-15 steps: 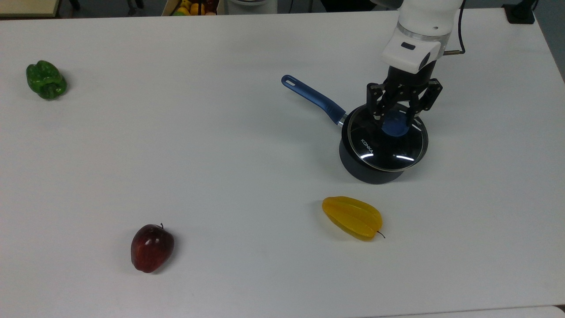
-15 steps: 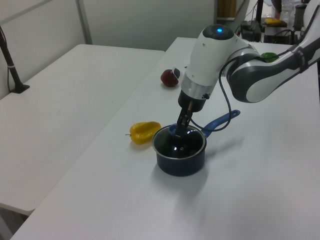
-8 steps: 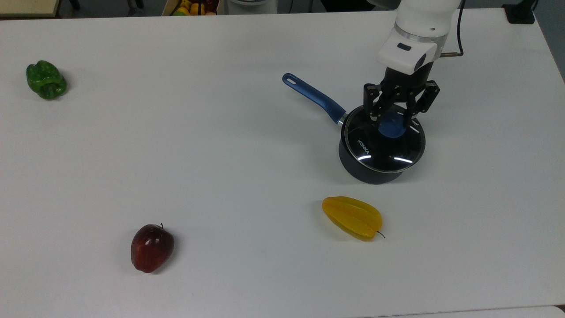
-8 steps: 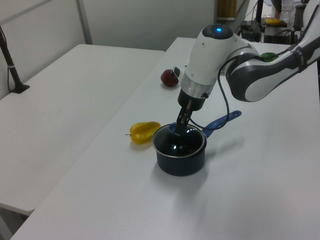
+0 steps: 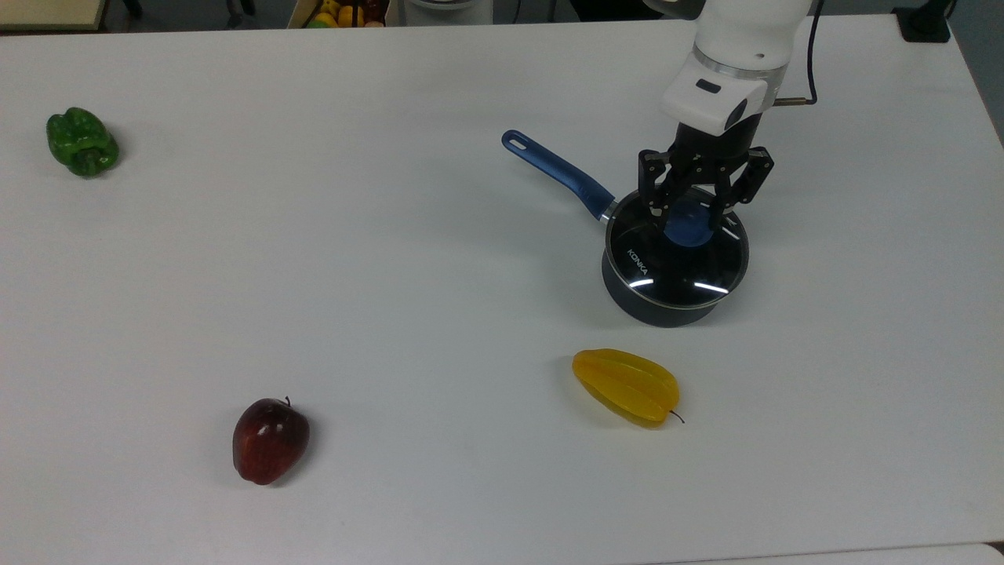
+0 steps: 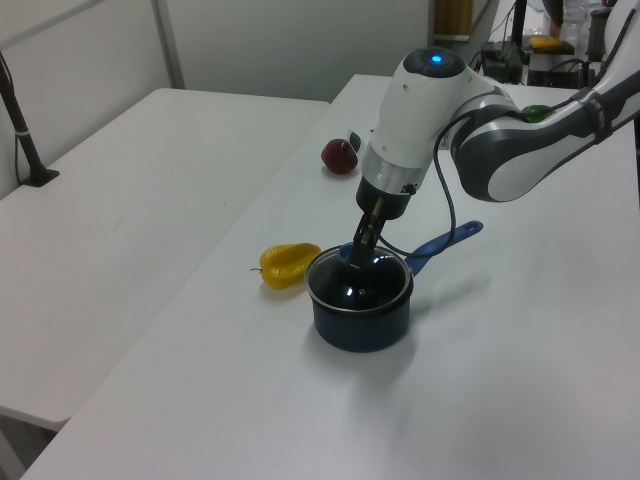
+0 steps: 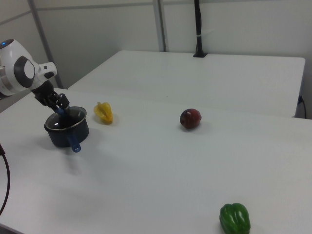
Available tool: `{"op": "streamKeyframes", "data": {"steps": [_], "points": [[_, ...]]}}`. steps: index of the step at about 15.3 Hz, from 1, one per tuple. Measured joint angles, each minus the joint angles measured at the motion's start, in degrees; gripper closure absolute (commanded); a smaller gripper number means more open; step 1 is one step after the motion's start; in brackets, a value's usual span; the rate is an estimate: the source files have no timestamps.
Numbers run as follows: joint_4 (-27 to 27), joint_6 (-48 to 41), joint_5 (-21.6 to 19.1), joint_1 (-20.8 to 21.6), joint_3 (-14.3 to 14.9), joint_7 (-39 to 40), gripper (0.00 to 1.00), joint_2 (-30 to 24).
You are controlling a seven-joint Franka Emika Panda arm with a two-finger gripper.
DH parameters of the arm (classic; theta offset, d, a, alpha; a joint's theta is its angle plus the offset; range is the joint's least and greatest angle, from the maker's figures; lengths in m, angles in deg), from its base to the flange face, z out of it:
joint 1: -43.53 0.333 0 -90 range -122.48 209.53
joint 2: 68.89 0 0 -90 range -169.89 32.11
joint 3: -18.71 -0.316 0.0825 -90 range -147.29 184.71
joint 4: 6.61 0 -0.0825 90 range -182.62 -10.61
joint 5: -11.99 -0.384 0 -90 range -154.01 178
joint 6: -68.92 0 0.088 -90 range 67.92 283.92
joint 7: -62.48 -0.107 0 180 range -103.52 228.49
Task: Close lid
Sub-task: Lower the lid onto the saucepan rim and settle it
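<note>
Lid (image 5: 676, 255): seated on black pot (image 5: 663, 306), rim apparently level. Gripper (image 5: 688, 212): partly open, clasping blue knob (image 5: 685, 225). Advice: confirm flush seating, release straight up, avoid nudging pot.

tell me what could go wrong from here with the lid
The gripper grips the lid by its blue knob over the black pot. If the lid is not centred at release, its rim may catch on the pot's edge and sit tilted. Pressing down could also nudge the pot toward the starfruit.
</note>
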Motion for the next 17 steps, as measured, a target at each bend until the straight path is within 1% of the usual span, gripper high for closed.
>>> {"op": "streamKeyframes", "data": {"steps": [9,11,14,15,16,17], "points": [[-0.02,-2.01,0.00,0.16,-0.04,-1.40,0.49,-0.39],[-0.03,-2.01,0.00,0.18,-0.04,-1.50,0.45,-0.39],[-0.14,-2.01,0.00,0.34,-0.05,-1.63,0.45,-0.38],[-0.19,-2.01,0.00,0.42,-0.05,-1.74,0.39,-0.37],[-0.21,-2.01,0.00,0.49,-0.05,-1.80,0.27,-0.35],[-0.22,-2.01,0.00,0.52,-0.05,-1.82,0.18,-0.34]]}}
